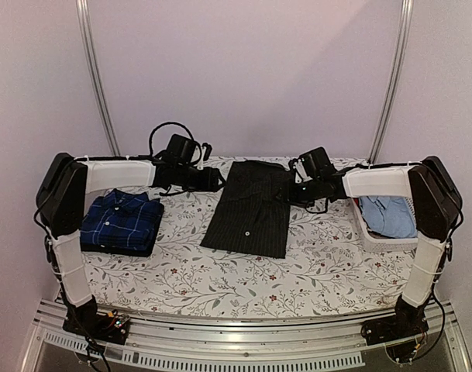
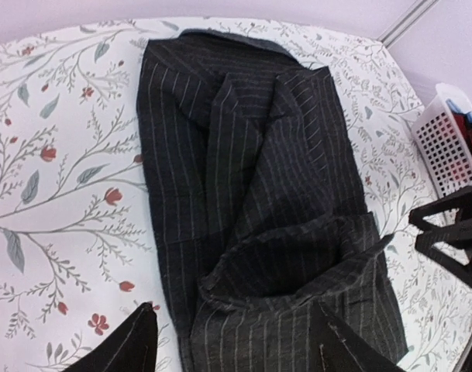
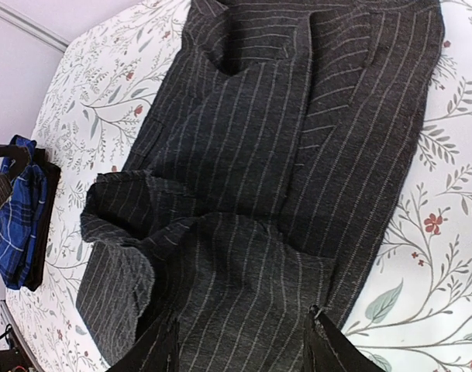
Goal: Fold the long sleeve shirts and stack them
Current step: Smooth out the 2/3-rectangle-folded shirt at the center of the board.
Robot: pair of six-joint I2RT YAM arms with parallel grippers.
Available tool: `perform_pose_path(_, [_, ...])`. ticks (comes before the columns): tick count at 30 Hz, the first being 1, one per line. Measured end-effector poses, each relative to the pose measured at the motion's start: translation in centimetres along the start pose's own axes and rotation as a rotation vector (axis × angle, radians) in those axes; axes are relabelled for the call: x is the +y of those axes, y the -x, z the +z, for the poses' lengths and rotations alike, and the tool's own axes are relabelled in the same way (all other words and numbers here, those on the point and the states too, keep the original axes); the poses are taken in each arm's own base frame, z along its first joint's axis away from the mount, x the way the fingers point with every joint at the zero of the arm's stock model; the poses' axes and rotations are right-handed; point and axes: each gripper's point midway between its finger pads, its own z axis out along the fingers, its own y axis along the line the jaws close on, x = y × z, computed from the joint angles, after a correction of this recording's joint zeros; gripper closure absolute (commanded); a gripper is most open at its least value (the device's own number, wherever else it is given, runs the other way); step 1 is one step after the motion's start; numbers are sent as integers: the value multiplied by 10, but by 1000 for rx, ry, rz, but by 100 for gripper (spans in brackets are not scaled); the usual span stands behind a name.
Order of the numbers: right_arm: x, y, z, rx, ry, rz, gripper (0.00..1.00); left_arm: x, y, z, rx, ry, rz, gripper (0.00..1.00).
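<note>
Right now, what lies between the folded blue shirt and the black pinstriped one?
Nothing but bare flowered tablecloth between the blue shirt and the black shirt; the top view shows it.

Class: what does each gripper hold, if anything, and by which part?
Nothing seems held: left gripper and right gripper stand open over the black shirt, at its far end.

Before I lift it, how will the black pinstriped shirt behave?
Probably floppy: the black pinstriped shirt lies in soft rumpled folds. Lifted by one edge, it would likely unfold. Pushed, it may bunch on the floral tablecloth rather than slide.
</note>
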Motion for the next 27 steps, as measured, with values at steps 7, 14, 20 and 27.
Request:
perform_pose_path(7, [-24,-14,15,52,-31,6,50,37,-60,5,153,-22,-99,37])
perform_pose_path(14, [-41,-37,33,119,-71,21,50,39,-123,5,306,-52,-171,36])
perform_pose_path(20, [-50,-43,38,134,-94,21,58,29,-150,-5,356,-53,-201,55])
perform_pose_path(27, [-58,-43,39,138,-112,12,65,-5,-192,-18,446,-66,-197,92])
